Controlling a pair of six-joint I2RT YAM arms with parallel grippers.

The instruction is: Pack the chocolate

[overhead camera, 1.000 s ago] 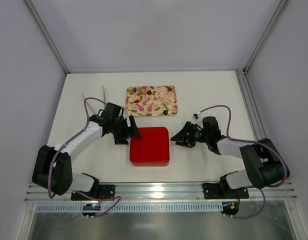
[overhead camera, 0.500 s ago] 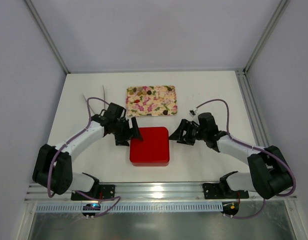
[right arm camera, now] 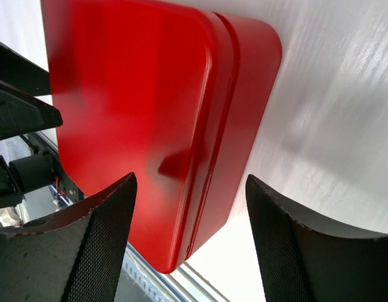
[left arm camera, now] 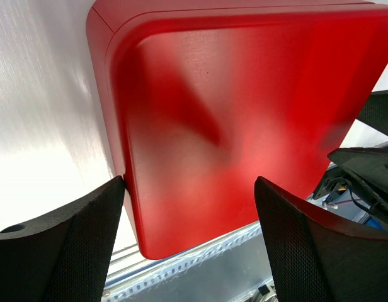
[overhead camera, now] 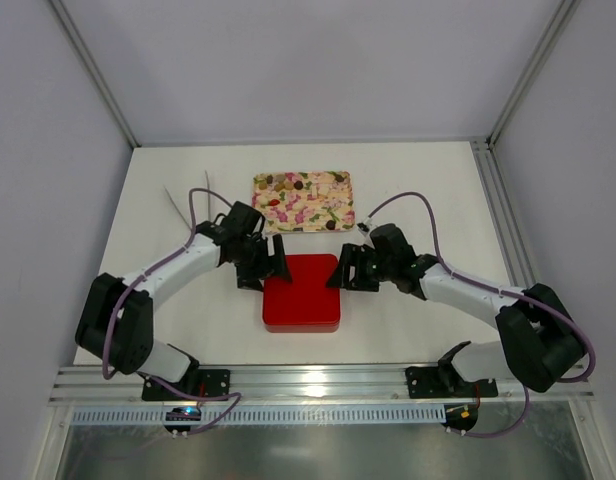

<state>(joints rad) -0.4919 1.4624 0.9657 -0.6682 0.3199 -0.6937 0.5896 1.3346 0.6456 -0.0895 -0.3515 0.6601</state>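
Lidded square red box [overhead camera: 301, 291], flanked
Wide-spread left gripper [overhead camera: 267, 262] at its left edge; right gripper [overhead camera: 346, 268] likewise opposite; brown chocolate pieces [overhead camera: 300, 184] on cream floral tray [overhead camera: 343, 207] beyond.

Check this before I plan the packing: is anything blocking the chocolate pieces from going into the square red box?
Yes. The flat red lid sits closed on the square red box, covering its opening. The small brown chocolate pieces lie on the floral cream tray behind it.
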